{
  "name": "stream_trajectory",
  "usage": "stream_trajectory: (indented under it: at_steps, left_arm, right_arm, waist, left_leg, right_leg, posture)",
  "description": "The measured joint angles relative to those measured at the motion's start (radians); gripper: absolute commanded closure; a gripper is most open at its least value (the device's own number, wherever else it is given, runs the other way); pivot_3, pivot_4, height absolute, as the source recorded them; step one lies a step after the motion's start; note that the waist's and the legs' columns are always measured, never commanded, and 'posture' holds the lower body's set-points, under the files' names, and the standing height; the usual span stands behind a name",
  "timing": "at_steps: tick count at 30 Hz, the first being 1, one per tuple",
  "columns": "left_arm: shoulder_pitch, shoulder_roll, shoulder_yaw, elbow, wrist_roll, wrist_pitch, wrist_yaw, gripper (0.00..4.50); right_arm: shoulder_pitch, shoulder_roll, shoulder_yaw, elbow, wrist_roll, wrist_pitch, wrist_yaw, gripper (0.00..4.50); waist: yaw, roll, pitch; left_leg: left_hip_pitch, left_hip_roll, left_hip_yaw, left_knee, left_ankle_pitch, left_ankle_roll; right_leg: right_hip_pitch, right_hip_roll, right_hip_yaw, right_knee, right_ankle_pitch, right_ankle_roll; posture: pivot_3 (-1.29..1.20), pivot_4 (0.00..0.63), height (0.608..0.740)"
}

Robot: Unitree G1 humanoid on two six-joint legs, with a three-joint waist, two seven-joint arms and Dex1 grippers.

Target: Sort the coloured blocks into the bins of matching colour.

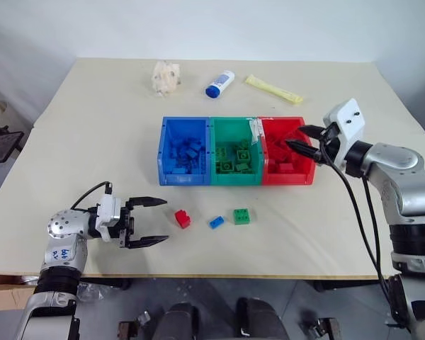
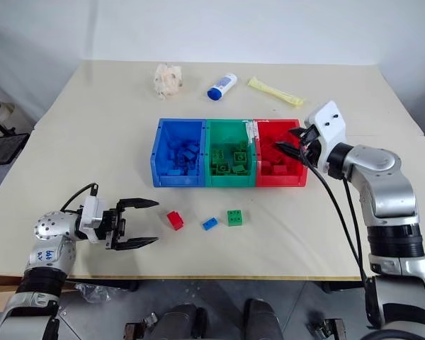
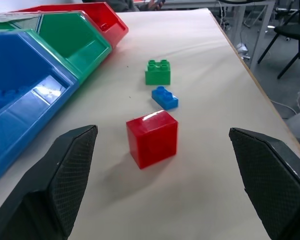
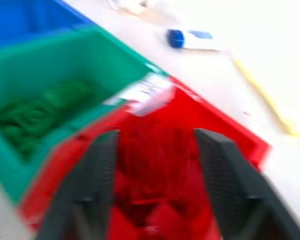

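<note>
three loose bricks sit in a row on the table in front of the bins: a red brick, a small blue brick and a green brick. left gripper is spread wide and level, just beside the red brick, not touching it. right gripper hangs over the red bin, fingers apart with nothing between them. blue bin and green bin both hold bricks of their own colour.

Cream table, bins, three loose blocks, bottle, yellow packet
</note>
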State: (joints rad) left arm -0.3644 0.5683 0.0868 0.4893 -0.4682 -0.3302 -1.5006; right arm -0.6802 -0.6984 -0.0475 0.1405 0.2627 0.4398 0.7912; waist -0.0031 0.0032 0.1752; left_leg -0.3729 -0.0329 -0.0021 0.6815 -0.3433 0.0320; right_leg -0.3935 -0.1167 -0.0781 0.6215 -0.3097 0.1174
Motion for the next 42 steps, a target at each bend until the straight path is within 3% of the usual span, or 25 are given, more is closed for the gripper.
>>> stream_trajectory:
  at_steps: [3, 9, 14, 20, 26, 31, 37, 42]
  left_arm:
    - [-0.016, -0.001, -0.007, 0.005, 0.000, -0.002, 0.000, 0.00]
    - [-0.022, -0.001, -0.009, 0.033, 0.000, -0.007, 0.000, 0.00]
    - [-0.033, 0.000, -0.011, 0.046, 0.001, -0.010, 0.000, 0.00]
    - [-0.053, 0.003, -0.016, 0.078, 0.001, -0.013, -0.001, 0.00]
    - [-0.062, 0.007, -0.017, 0.101, 0.001, -0.018, -0.001, 0.00]
    - [-0.070, 0.009, -0.017, 0.118, 0.001, -0.021, -0.001, 0.00]
    - [-0.094, 0.000, -0.024, 0.118, 0.001, -0.028, -0.001, 0.00]
    - [-0.083, -0.002, -0.028, 0.108, 0.000, -0.029, -0.001, 0.00]
  right_arm:
    - [0.000, 0.005, 0.006, 0.029, -0.012, -0.026, 0.010, 0.02]
    - [0.039, -0.011, 0.002, -0.036, 0.002, -0.021, 0.063, 0.02]
    - [0.225, -0.096, -0.028, -0.187, 0.086, -0.021, 0.212, 0.02]
    - [0.522, -0.253, -0.169, -0.313, 0.166, -0.048, 0.401, 0.02]
    - [0.695, -0.314, -0.295, -0.331, 0.169, -0.082, 0.473, 0.02]
    - [0.652, -0.314, -0.269, -0.364, 0.170, -0.066, 0.457, 0.02]
    - [0.463, -0.217, -0.031, -0.415, 0.146, 0.001, 0.386, 0.02]
    - [0.309, -0.073, 0.181, -0.347, 0.045, 0.009, 0.320, 0.02]
  waist:
    - [-0.001, 0.000, 0.000]
    - [0.000, 0.000, 0.000]
    - [0.010, 0.000, 0.000]
    - [0.020, 0.000, 0.000]
    - [0.021, 0.000, 0.000]
    - [0.020, 0.000, 0.000]
    - [0.017, 0.000, 0.000]
    - [0.013, 0.000, 0.000]
  left_leg:
    - [-0.001, 0.000, 0.001, 0.000, 0.000, 0.000]
    - [-0.001, 0.001, 0.001, 0.001, 0.000, 0.000]
    - [-0.001, 0.000, 0.000, 0.001, 0.000, 0.001]
    - [-0.001, 0.000, 0.001, 0.002, 0.000, 0.001]
    - [0.002, 0.001, 0.005, 0.001, 0.000, 0.001]
    - [0.002, 0.002, 0.006, 0.002, 0.000, 0.001]
    - [0.001, 0.002, 0.003, 0.002, 0.000, 0.000]
    - [0.001, 0.002, 0.003, 0.002, 0.000, 0.000]
  right_leg:
    - [-0.001, 0.000, 0.000, 0.000, 0.000, 0.000]
    - [0.000, 0.000, 0.000, 0.000, 0.000, 0.000]
    - [0.001, 0.000, -0.001, 0.000, 0.000, 0.000]
    - [0.002, 0.001, -0.001, -0.001, 0.000, 0.000]
    - [0.002, 0.001, -0.001, -0.001, 0.000, 0.000]
    - [0.002, 0.000, 0.001, -0.001, 0.000, 0.000]
    - [0.001, 0.000, 0.001, -0.001, 0.000, 0.000]
    - [0.001, 0.000, 0.000, -0.001, 0.000, 0.000]
  posture:
    - [0.00, 0.150, 0.740]
    - [0.00, 0.150, 0.740]
    - [0.00, 0.150, 0.740]
    - [0.00, 0.150, 0.740]
    - [0.00, 0.150, 0.740]
    - [0.00, 0.150, 0.740]
    - [0.00, 0.150, 0.740]
    - [0.00, 0.150, 0.740]
